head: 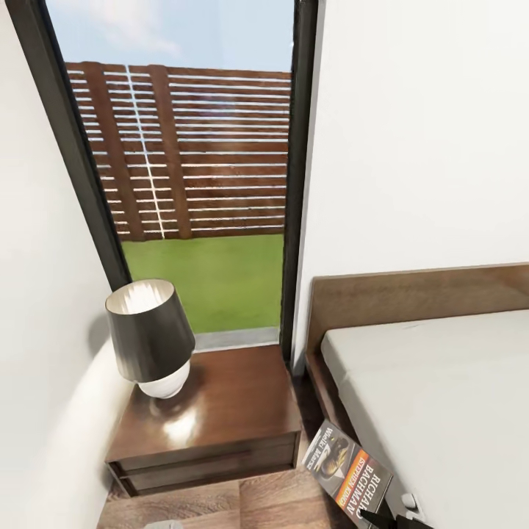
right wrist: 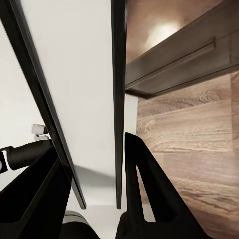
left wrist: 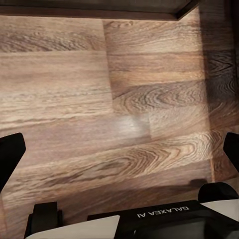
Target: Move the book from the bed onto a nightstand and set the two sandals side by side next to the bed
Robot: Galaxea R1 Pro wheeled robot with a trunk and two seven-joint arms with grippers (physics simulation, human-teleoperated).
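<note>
The book (head: 350,474) is held edge-on, apparently clamped, by the right gripper (right wrist: 94,164), low between bed (head: 441,397) and nightstand (head: 220,411). The nightstand top lies left and farther. The left gripper (left wrist: 119,154) is spread wide.

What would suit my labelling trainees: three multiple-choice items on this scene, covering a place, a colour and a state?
1. Where does the lamp stand?
A. on the nightstand
B. on the bed
C. on the floor

2. What colour is the lamp's shade?
A. red
B. blue
C. dark grey

3. How is the left gripper?
A. shut on a sandal
B. open
C. shut on a book

Key: 1 A, its base rests on the glossy top; 2 C, the shade is dark above a white base; 3 B, its fingers stand wide apart over wood floor.
</note>
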